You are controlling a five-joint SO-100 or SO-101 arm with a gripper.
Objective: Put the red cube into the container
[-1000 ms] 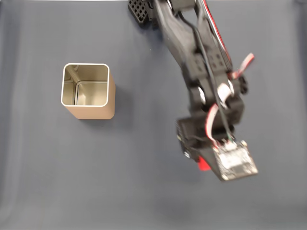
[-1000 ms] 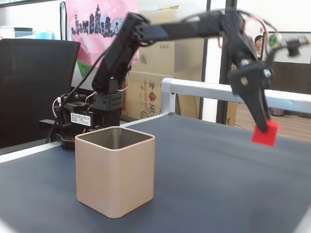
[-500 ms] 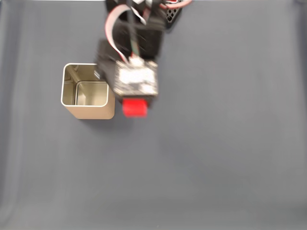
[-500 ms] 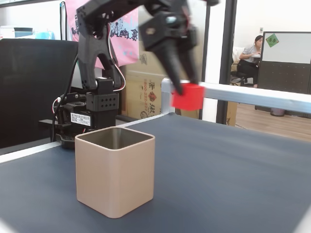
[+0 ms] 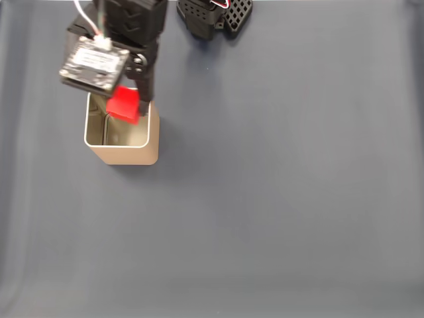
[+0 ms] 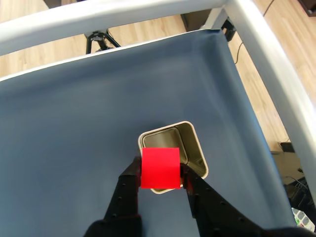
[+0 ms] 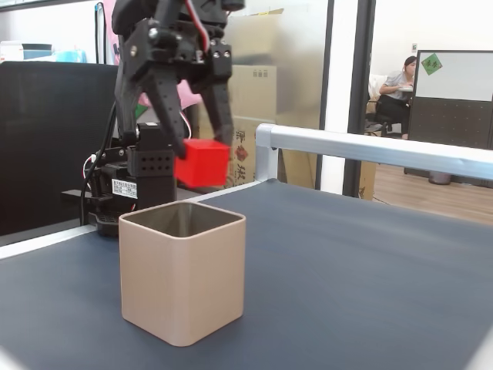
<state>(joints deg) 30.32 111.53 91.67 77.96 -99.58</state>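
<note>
My gripper (image 6: 160,170) is shut on the red cube (image 6: 160,168), one black finger on each side. Seen from the side in a fixed view, the red cube (image 7: 202,163) hangs a short way above the open top of the beige-gold container (image 7: 182,280). From above in a fixed view, the cube (image 5: 123,105) overlaps the far rim of the container (image 5: 126,154), with the gripper (image 5: 127,106) around it. In the wrist view the container (image 6: 195,152) sits directly below the cube, its shiny inside partly hidden.
The container stands on a dark blue-grey mat (image 5: 278,199). The arm's black base (image 5: 212,14) sits at the mat's far edge. A pale metal frame rail (image 7: 370,150) runs along the table's side. A person (image 7: 400,81) sits in the far background.
The arm has swung left across the mat with the red cube held, from the right side to just over the container's opening. The container has not moved.
</note>
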